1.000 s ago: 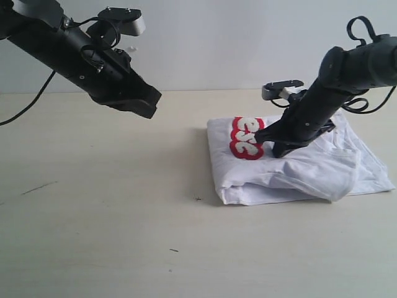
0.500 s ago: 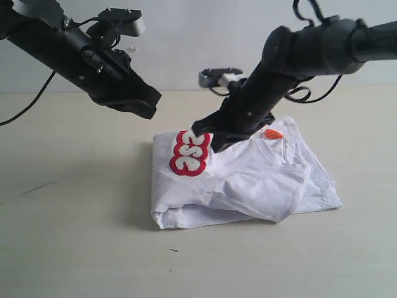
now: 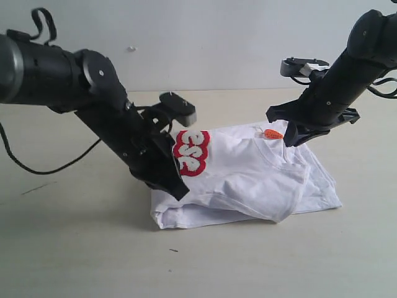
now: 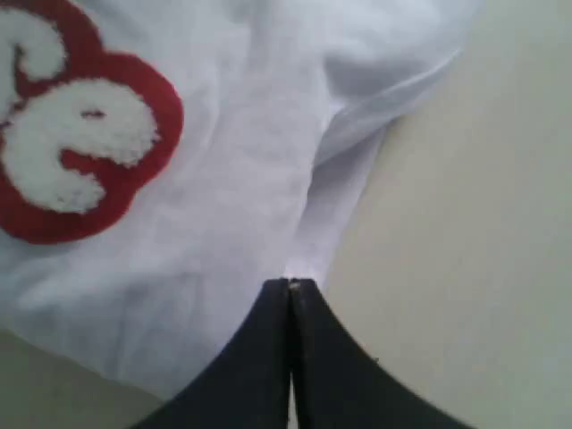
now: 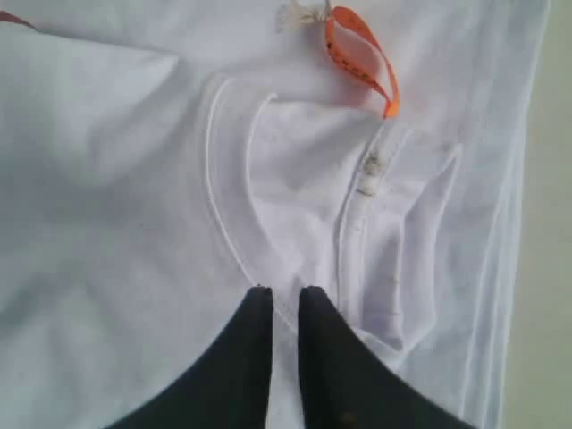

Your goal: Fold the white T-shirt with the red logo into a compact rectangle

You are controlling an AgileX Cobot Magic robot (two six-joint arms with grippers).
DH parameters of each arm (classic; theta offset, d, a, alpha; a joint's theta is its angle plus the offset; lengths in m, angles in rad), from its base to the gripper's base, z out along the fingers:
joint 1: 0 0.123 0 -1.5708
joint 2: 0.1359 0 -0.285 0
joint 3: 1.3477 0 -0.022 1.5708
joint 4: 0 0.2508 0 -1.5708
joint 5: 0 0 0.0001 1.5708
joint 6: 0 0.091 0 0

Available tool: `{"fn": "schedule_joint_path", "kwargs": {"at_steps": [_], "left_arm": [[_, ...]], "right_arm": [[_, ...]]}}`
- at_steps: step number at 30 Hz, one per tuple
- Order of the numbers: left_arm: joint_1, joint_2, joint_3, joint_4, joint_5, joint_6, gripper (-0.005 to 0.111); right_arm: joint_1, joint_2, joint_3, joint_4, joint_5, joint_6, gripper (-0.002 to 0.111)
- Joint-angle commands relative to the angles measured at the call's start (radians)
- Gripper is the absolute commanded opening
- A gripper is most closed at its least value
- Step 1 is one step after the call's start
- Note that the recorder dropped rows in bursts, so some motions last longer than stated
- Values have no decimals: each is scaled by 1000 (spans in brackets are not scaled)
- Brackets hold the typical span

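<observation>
The white T-shirt lies folded in a rumpled bundle on the table, with the red logo at its left end and an orange neck tag at the back. My left gripper is above the bundle's left front edge. In the left wrist view it is shut, its tips still above the cloth edge beside the logo. My right gripper hovers over the collar by the tag. In the right wrist view it stands slightly open above the ribbed neck, holding nothing.
The shirt rests on a beige table with small dark specks in front of it. A pale wall runs behind. The left arm's cable trails over the table at the left.
The right gripper dragged the shirt leftward, then let go, opened a little and drew back right. The left arm came down from the upper left toward the shirt's left edge.
</observation>
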State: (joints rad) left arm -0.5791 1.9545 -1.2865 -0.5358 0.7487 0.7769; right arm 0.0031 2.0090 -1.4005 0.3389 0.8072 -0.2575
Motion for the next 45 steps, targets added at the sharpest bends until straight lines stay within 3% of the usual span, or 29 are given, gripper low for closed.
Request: {"fn": "schedule_joint_path", "kwargs": {"at_steps": [1, 4, 12, 18, 24, 30, 35, 42, 45], "left_arm": [[-8, 93, 5, 135, 27, -44, 0], [-8, 119, 5, 253, 36, -129, 0], [37, 124, 5, 391, 32, -240, 0], [59, 70, 5, 391, 27, -240, 0], [59, -95, 5, 329, 7, -238, 0], [59, -206, 5, 260, -23, -232, 0], [59, -206, 5, 260, -33, -230, 0], [59, -204, 5, 260, -38, -230, 0], [59, -204, 5, 260, -38, -230, 0]], "right_arm": [[-6, -5, 7, 1, -10, -1, 25], [-6, -5, 7, 1, -18, -2, 28], [-6, -5, 7, 1, -13, -2, 28], [-6, -5, 7, -1, 11, -4, 29], [-17, 78, 19, -1, 13, 10, 52], [-32, 154, 19, 3, -51, 5, 51], [-32, 162, 17, 137, -51, -122, 51], [-32, 116, 17, 76, -52, -134, 0], [-32, 95, 17, 72, -60, -144, 0]]}}
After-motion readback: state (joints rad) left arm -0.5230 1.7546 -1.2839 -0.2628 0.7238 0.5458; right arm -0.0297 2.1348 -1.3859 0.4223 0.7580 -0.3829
